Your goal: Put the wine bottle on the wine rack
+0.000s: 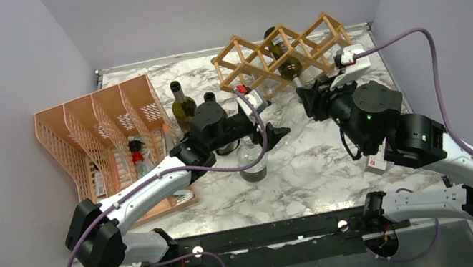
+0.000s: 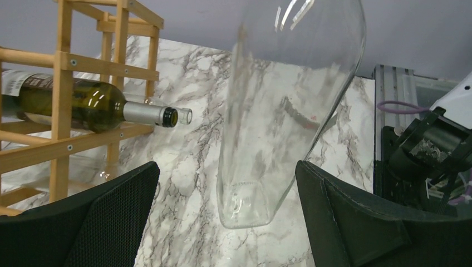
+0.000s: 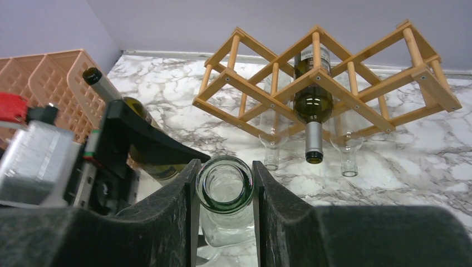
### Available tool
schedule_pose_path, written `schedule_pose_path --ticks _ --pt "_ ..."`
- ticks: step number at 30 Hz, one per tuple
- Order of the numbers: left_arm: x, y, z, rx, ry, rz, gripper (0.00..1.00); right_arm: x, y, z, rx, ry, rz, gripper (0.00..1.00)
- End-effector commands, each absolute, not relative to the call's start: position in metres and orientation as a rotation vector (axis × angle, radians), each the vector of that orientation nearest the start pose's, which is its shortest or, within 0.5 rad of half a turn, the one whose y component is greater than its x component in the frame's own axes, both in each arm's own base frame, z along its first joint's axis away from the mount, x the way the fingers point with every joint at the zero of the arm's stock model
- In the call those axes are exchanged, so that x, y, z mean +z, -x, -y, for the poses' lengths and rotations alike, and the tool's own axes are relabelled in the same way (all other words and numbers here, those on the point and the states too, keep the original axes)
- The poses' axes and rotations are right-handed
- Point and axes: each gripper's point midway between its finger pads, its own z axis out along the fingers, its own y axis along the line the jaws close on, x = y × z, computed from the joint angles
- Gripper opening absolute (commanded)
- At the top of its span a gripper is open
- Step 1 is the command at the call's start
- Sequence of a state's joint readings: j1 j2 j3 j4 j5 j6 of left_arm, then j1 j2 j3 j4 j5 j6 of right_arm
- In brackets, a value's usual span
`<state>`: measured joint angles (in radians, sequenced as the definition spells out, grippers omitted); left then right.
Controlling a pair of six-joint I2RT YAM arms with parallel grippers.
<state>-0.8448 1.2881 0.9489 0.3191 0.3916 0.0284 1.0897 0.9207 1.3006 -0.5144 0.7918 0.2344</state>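
Observation:
A clear empty wine bottle hangs tilted above the marble table. My right gripper is shut on its neck just below the mouth; in the top view this gripper is in front of the rack. The bottle's base hangs off the table between the fingers of my left gripper, which is open and not touching it. In the top view the left gripper is left of the right one. The wooden wine rack stands at the back and holds a green bottle in its middle cell. The rack also shows in the left wrist view and the right wrist view.
An orange mesh organizer stands at the left. A green bottle and a dark bottle stand beside it. Another clear bottle stands under my left wrist. Two clear bottle necks poke from the rack's lower cells. Walls close three sides.

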Motion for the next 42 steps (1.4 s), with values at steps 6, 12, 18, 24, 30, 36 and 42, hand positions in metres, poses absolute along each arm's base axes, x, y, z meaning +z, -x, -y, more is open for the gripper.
schedule_pose_path --ticks 6,12,18,24,30,36,42 --pt "0.308 -0.234 0.391 -0.932 -1.057 -1.189 0.99 0.444 -0.226 -0.188 0.491 -0.007 -1.587 0.01" --pt "0.306 -0.236 0.403 -0.948 -1.055 -1.189 0.98 0.446 -0.225 -0.188 0.534 -0.049 -1.574 0.01" --pt "0.308 -0.257 0.404 -0.877 -0.958 -1.241 0.66 0.441 -0.224 -0.184 0.532 -0.058 -1.588 0.01" --pt "0.319 -0.275 0.401 -0.748 -0.945 -1.199 0.00 0.424 -0.214 -0.183 0.530 0.011 -1.661 0.35" --pt "0.328 -0.276 0.399 -0.561 -1.115 -1.001 0.00 0.413 -0.193 -0.167 0.576 0.059 -1.727 0.52" --pt "0.340 -0.271 0.399 -0.333 -1.297 -0.710 0.00 0.412 -0.176 -0.152 0.574 0.123 -1.790 0.53" --pt "0.374 -0.286 0.398 -0.047 -1.340 -0.497 0.00 0.398 -0.171 -0.142 0.504 0.148 -1.867 0.55"
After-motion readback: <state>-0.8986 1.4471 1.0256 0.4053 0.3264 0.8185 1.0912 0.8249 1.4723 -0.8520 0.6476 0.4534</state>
